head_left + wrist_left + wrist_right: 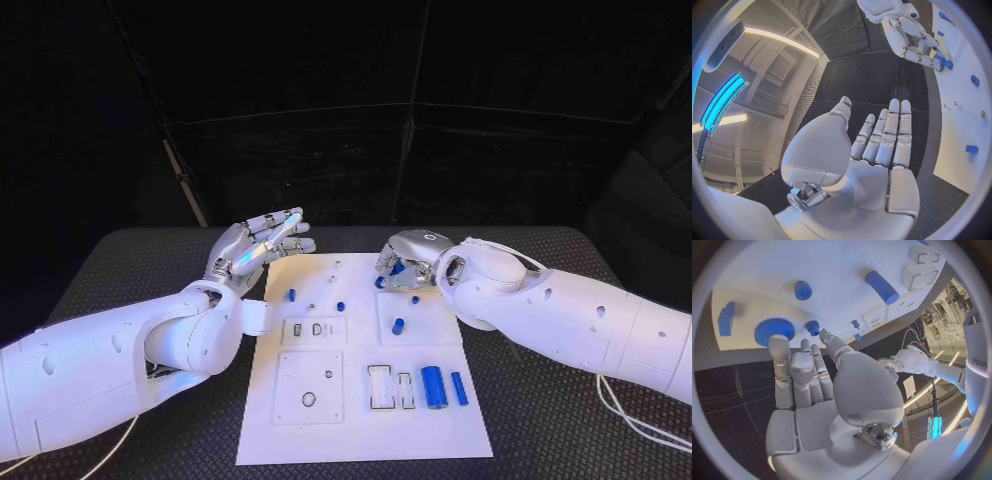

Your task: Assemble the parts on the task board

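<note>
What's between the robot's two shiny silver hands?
In the head view, the far end of the white task board with small blue parts lies between the left hand and right hand.

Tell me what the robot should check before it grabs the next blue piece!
1. Left hand free: ok, fingers straight and apart, holding nothing, beside the task board.
2. Right hand free: ok, fingers bent, nothing held.
3. Right hand near a part: ok, fingertips reach the blue gear at the board's far edge.
4. Fingertips touching the gear: cannot tell.
5. Other parts in place: ok, two blue cylinders lie on the near right of the board.
</note>
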`<action>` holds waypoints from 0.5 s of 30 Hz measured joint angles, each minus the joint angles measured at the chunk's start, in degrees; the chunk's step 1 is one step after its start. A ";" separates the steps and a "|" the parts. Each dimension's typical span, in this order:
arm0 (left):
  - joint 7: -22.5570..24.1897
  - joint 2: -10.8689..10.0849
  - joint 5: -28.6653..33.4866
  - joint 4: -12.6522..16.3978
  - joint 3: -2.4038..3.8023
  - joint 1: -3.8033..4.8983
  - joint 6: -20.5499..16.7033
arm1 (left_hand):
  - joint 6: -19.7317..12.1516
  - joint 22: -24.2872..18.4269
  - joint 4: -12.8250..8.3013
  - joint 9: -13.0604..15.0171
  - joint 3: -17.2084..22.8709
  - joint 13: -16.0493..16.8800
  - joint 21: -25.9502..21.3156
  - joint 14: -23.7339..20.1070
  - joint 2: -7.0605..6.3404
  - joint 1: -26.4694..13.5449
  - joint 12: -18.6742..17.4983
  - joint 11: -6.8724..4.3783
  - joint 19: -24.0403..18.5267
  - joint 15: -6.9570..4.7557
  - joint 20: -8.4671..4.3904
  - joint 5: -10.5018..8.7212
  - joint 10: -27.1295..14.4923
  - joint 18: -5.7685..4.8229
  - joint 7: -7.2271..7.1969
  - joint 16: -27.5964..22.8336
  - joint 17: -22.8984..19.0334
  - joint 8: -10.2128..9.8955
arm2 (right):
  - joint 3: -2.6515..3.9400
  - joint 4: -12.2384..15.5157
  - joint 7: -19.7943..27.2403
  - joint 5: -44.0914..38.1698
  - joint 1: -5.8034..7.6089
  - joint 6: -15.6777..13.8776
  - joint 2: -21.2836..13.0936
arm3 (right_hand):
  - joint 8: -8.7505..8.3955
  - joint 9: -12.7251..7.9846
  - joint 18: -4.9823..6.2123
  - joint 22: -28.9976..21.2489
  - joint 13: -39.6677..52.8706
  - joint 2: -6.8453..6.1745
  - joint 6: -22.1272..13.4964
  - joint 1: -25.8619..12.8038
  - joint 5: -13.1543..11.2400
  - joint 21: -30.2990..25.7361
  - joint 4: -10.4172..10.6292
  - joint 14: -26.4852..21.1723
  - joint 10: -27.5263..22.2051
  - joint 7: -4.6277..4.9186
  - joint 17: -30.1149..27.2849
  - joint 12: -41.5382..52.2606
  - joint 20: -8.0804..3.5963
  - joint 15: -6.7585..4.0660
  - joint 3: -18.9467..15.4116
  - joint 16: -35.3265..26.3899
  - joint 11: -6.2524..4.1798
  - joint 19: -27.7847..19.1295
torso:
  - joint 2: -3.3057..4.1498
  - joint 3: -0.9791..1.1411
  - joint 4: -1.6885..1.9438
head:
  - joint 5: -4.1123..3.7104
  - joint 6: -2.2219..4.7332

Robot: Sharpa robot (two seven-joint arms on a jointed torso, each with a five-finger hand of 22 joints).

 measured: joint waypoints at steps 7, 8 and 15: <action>-0.02 0.00 -0.02 0.06 0.00 0.00 0.00 | 0.00 0.00 0.00 0.00 0.00 0.00 0.00 0.00 0.00 0.00 0.00 0.00 0.00 0.00 0.00 0.00 0.00 -0.01 0.00 0.01 -0.01 0.00 | -0.01 -1.02 -0.12 -0.27 0.01 0.51 1.02 | 0.00 0.00 -0.84 1.88 0.00 0.00 0.00 0.00 0.00 1.32 0.37 0.00 0.75 0.00 1.89 0.00 0.01 0.00 1.22 1.59 -0.06 0.41 | 0.07 -0.05 0.02 | 0.30 -0.54; -0.03 0.00 -0.02 0.06 0.00 0.00 0.00 | 0.00 0.00 0.00 0.00 0.00 0.00 0.00 0.00 0.00 0.00 0.00 0.00 0.00 0.00 0.00 0.00 0.00 -0.01 0.00 0.01 -0.06 0.00 | -0.01 -1.15 -0.12 -0.30 0.01 0.61 1.20 | 0.00 0.00 -0.84 2.03 -0.01 0.00 0.00 0.00 0.00 1.49 0.37 0.00 0.81 0.00 2.02 0.00 0.01 0.00 1.21 1.95 0.00 0.41 | 0.09 -0.06 0.02 | 0.34 -0.62; -0.06 0.05 -0.04 0.08 0.00 0.00 0.00 | 0.00 -0.01 0.00 0.01 0.00 0.01 0.00 0.00 0.00 0.00 0.00 0.00 0.00 0.00 0.00 0.00 0.00 -0.01 0.00 0.01 -0.06 0.00 | -0.02 -2.10 -0.25 -0.42 0.01 1.74 1.84 | 0.00 0.00 -0.84 2.76 -0.01 0.02 0.00 0.47 0.00 2.10 0.61 0.00 0.93 0.00 2.93 0.00 0.01 0.00 2.27 2.92 -0.12 0.41 | 0.10 -0.08 -0.01 | 0.48 -1.10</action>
